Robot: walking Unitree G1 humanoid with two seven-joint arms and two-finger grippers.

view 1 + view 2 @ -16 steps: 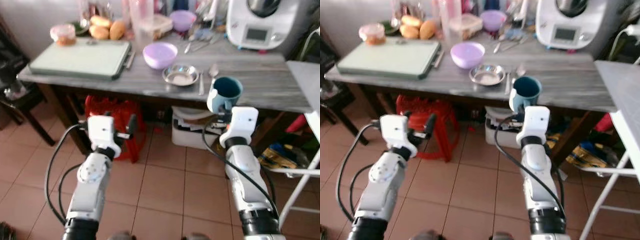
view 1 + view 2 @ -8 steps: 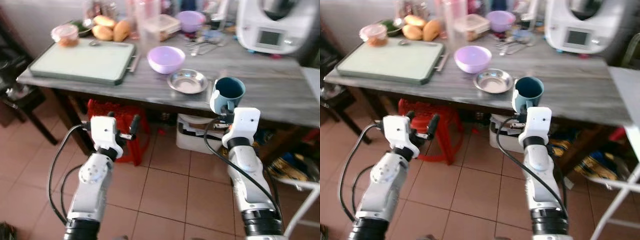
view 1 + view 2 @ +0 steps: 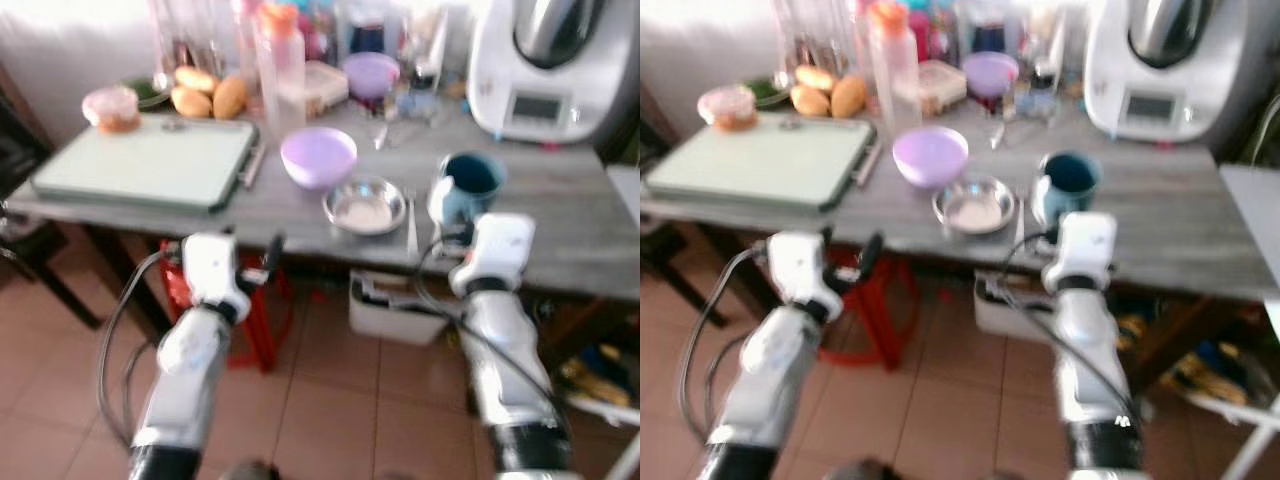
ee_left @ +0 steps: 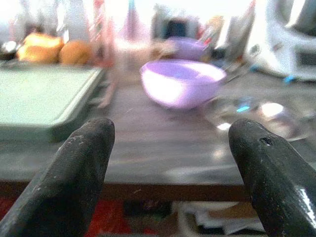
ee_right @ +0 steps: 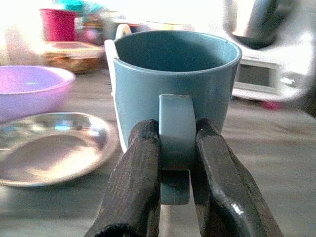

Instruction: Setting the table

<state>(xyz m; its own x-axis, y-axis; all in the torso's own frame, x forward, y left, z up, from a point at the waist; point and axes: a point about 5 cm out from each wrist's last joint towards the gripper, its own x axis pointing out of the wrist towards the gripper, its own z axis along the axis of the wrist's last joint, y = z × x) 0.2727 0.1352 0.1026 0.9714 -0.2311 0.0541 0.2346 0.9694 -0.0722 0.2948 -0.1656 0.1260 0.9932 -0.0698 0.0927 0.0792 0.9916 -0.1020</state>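
Blue mug (image 5: 170,94): right gripper (image 5: 175,163) jaws are clamping its handle, keeping it upright over the surface (image 3: 560,215). Left gripper (image 4: 170,148) jaws are hanging released.

The right tool (image 5: 175,207) has carried the blue mug (image 3: 468,187) from beyond the bench (image 3: 560,215) front edge to over it.

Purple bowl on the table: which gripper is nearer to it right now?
Left. The open left gripper faces the purple bowl from the table's near edge; the right gripper, holding the blue mug, sits farther off beyond the metal dish.
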